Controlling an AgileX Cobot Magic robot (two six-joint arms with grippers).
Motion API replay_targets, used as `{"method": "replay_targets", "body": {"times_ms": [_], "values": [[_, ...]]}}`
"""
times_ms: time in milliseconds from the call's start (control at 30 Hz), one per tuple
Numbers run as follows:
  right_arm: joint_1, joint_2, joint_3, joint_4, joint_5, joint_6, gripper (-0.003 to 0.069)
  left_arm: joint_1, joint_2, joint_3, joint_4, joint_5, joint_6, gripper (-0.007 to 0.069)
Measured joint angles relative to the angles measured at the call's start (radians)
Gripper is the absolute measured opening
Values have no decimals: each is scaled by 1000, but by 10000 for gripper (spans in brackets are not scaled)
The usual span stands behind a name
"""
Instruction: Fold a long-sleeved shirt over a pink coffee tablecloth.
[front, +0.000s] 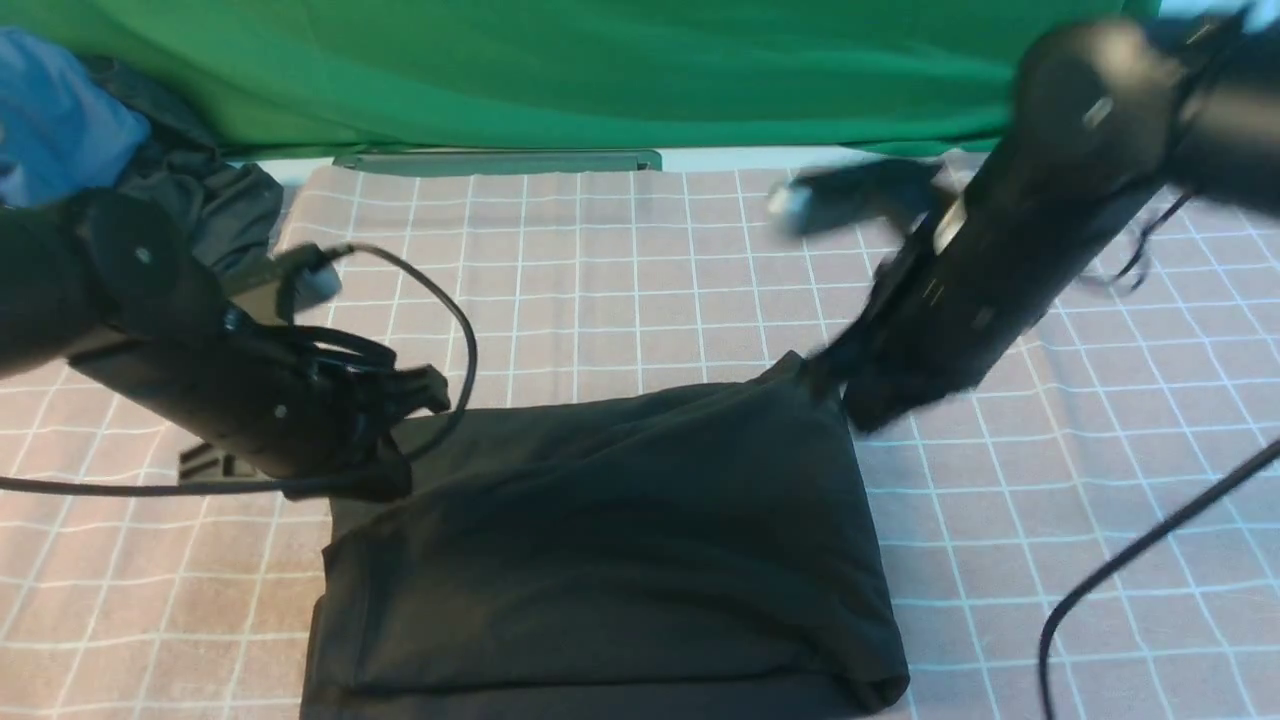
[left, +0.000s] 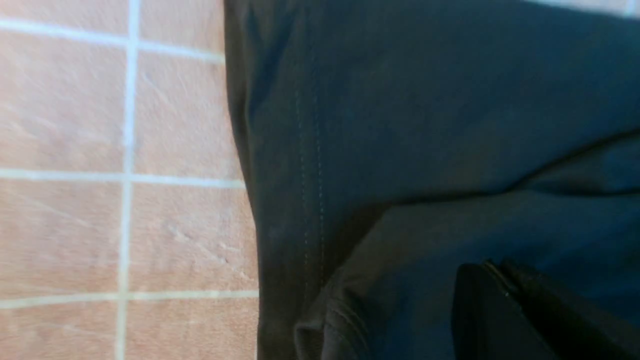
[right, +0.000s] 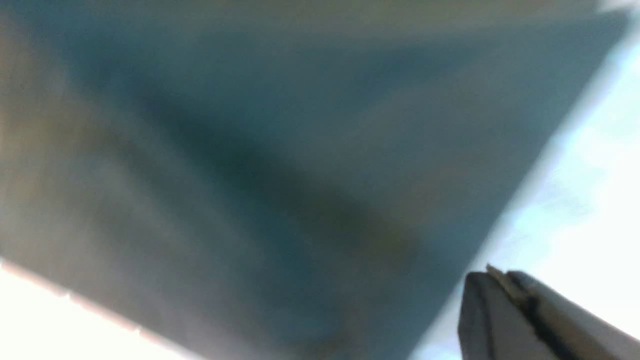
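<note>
Nearest the front camera lay the long-sleeved shirt (front: 610, 550), folded into a thick black bundle on the pink coffee tablecloth (front: 620, 270), its long axis running left to right, its folded edge facing the camera. At its far left corner the left gripper (front: 400, 470) had its fingers pressed together, holding no fabric. At the far right corner, the right gripper (front: 835, 385) was blurred; its fingers looked nearly closed, but any hold was unclear. An uneven lift could drag one corner and skew the layers.
</note>
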Motion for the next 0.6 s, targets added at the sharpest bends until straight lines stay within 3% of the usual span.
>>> {"method": "replay_targets", "body": {"times_ms": [167,333,500,600], "values": [[-84,21,-54,-1,-13,-2,193,1,-37,-7,12,-18,-10,20],[-90,99,-63,9,-67,-48,421,1,-27,-15,-24,-4,3,20],[-90,203,-72,52,-142,-75,498,1,-30,-17,-33,6,3,20],[-90,265,-92,111,-172,-119,507,1,-30,-17,-33,23,3,20]]}}
